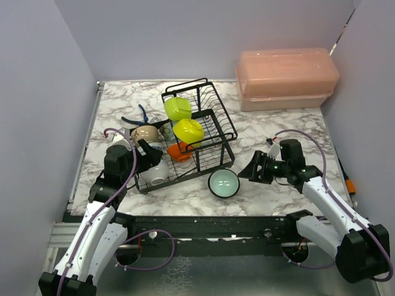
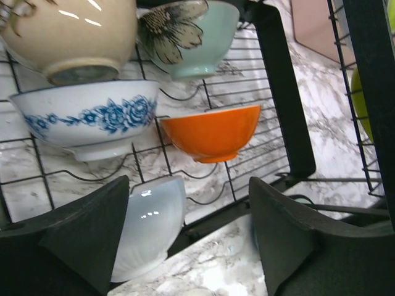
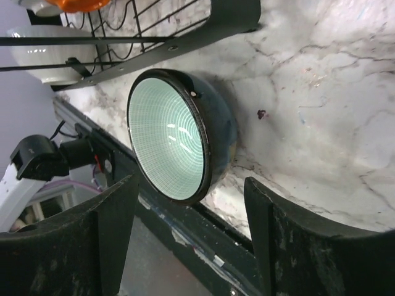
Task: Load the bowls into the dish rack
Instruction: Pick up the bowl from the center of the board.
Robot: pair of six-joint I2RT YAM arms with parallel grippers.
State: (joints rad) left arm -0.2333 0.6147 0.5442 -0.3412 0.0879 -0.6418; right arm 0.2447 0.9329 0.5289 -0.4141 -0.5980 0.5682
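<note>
The black wire dish rack (image 1: 213, 117) stands mid-table. Two yellow-green bowls (image 1: 178, 108) sit in its upper shelf. On its lower tier rest a beige bowl (image 2: 74, 37), a blue-patterned bowl (image 2: 86, 117), a small orange bowl (image 2: 213, 132) and a white bowl (image 2: 151, 222). My left gripper (image 2: 188, 203) is open at the rack's near-left corner, with the white bowl beside its left finger. A pale teal bowl with a dark outside (image 3: 170, 139) sits on the table (image 1: 271, 123) in front of the rack. My right gripper (image 3: 191, 197) is open just short of it.
A pink lidded box (image 1: 287, 79) stands at the back right. A blue-handled tool (image 1: 143, 114) lies behind the rack's left end. A flower-patterned teal bowl (image 2: 191, 34) also rests in the rack. The teal bowl sits close to the table's front rail (image 1: 203, 225). Walls close in on three sides.
</note>
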